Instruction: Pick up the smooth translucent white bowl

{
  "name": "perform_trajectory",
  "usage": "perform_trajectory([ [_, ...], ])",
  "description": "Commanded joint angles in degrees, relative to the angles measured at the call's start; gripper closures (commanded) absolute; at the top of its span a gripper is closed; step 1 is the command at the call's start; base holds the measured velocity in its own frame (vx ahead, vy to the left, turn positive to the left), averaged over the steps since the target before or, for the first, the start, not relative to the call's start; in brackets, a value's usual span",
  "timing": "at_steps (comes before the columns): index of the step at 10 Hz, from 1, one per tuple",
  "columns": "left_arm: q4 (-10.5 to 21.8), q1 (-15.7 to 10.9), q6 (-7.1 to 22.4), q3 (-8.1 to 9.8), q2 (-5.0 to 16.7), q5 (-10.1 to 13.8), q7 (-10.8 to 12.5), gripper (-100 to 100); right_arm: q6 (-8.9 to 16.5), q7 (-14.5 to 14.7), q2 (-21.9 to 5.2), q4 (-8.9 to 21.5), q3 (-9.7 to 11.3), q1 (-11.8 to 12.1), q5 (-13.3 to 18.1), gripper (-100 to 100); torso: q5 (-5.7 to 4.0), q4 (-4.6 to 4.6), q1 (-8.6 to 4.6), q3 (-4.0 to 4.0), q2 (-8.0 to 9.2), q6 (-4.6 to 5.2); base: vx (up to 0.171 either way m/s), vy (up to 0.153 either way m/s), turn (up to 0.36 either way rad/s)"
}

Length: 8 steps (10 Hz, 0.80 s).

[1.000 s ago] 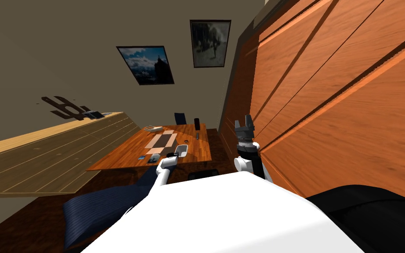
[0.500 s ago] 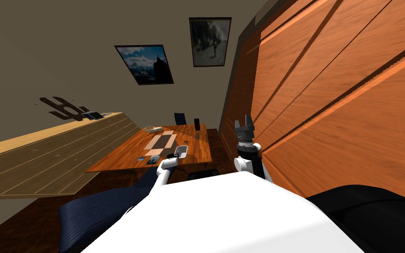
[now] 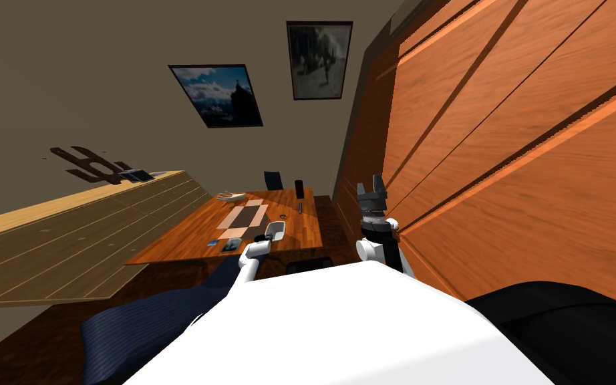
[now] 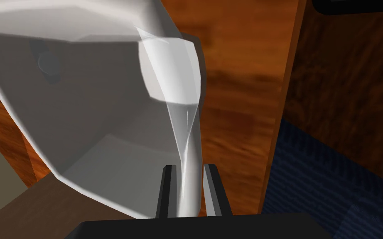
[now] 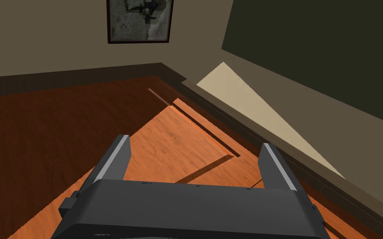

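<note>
Jaws pinched on the bowl's rim, lift in hand
Left gripper (image 4: 188,172) clamps the thin wall of the translucent white bowl (image 4: 95,116) near the wooden table's (image 3: 186,237) front edge; next, likely a level rise so the rim can't slip. Right gripper (image 5: 195,143), spread wide and empty, is raised beside the orange wood wall (image 3: 500,134)

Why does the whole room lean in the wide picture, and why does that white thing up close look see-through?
Head view: a very wide, rolled lens splays the walls and slants the table; that tilt is the camera's. Left wrist view: the bowl, pinched by the left gripper, is translucent; a dim dark spot shows through its wall.
</note>
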Motion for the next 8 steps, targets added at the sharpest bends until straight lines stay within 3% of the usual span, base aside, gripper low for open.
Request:
perform_trajectory([
  [1, 0.0, 0.0, 0.0, 0.0, 0.0, 0.0, 0.0, 100, 0.0, 0.0, 0.0, 0.0, 0.0, 0.0, 0.0, 0, 0.0, 0.0, 0.0, 0.0, 0.0, 0.0, 0.0, 0.0, 0.0],
  [2, 0.03, 0.03, 0.02, 0.02, -0.02, 0.03, 0.05, 100, 0.0, 0.0, 0.0, 0.0, 0.0, 0.0, 0.0, 0, -0.03, 0.03, -0.01, 0.03, 0.04, 0.02, 0.0, 0.0, 0.0],
  [3, 0.05, 0.06, 0.05, 0.03, -0.04, 0.05, 0.08, 0, 0.0, 0.0, 0.0, 0.0, 0.0, 0.0, 0.0, 0, -0.05, 0.05, -0.03, 0.06, 0.07, 0.04, 0.0, 0.0, 0.0],
  [4, -1.98, -0.01, 1.8, 0.34, 0.0, 0.19, 0.08, 100, 0.0, 0.0, 0.0, 0.0, 0.0, 0.0, 0.0, 0, -0.05, 0.06, -0.02, 0.06, 0.06, 0.04, -0.035, -0.016, 0.025],
  [6, -4.08, 0.09, 3.85, 0.48, 0.05, 0.39, -0.21, 100, 0.0, 0.0, 0.0, 0.0, 0.0, -0.01, 0.0, 0, -0.12, 0.13, -0.09, 0.21, 0.31, 0.04, -0.07, -0.013, 0.013],
  [7, -3.44, 0.29, 2.99, 0.42, -0.1, 0.21, -0.03, 100, 0.0, 0.0, 0.0, 0.0, 0.0, -0.01, 0.0, 0, -0.13, 0.17, -0.12, 0.26, 0.38, 0.07, -0.032, -0.005, 0.002],
  [8, -3.5, 0.29, 3.22, 0.43, -0.13, 0.19, 0.0, 0, 0.0, 0.0, 0.0, 0.0, 0.0, -0.01, 0.0, 0, -0.14, 0.17, -0.11, 0.23, 0.3, 0.08, -0.006, -0.001, 0.002],
])
